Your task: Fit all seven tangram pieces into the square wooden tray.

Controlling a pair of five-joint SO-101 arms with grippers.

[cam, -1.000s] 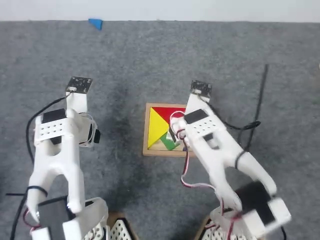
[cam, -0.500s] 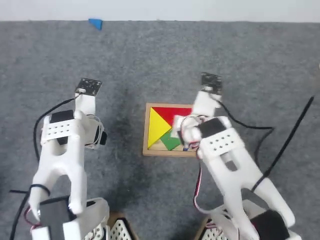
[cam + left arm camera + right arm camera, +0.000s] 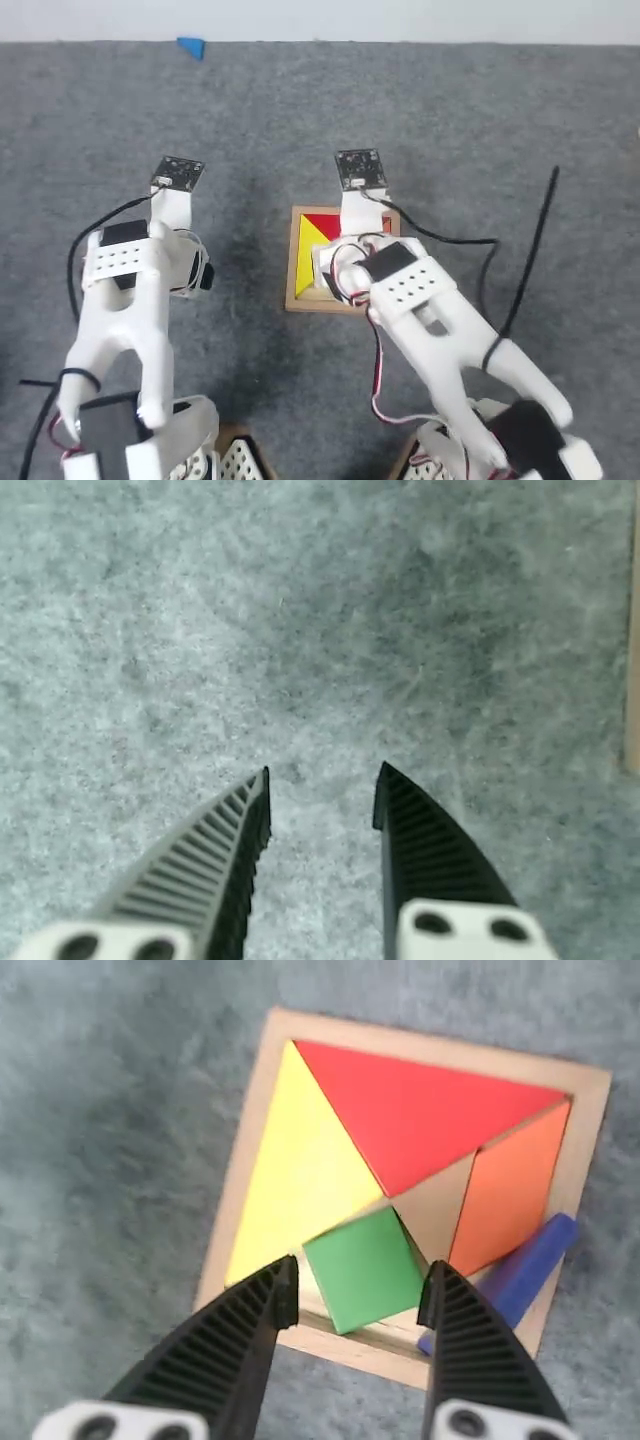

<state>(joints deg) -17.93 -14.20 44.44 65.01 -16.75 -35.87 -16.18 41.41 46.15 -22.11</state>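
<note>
The square wooden tray (image 3: 430, 1054) holds a yellow triangle (image 3: 290, 1175), a red triangle (image 3: 410, 1110), an orange parallelogram (image 3: 505, 1195) and a tilted green square (image 3: 362, 1268). A blue piece (image 3: 520, 1275) lies across the tray's rim at one corner, partly outside. My right gripper (image 3: 360, 1275) hangs open above the green square. In the high view the right arm (image 3: 405, 285) covers most of the tray (image 3: 291, 270). My left gripper (image 3: 323, 775) is open and empty over bare carpet, left of the tray. A small blue triangle (image 3: 191, 46) lies on the carpet at the far edge.
Grey carpet (image 3: 250, 130) covers the table. A triangular patch of bare wood (image 3: 432, 1212) shows between the red, orange and green pieces. A black cable (image 3: 520, 270) loops to the right of the right arm. The tray's edge (image 3: 632, 680) borders the left wrist view.
The right arm has swung left from the tray's right side to over its middle. The left arm shifted slightly right early on, then kept still.
</note>
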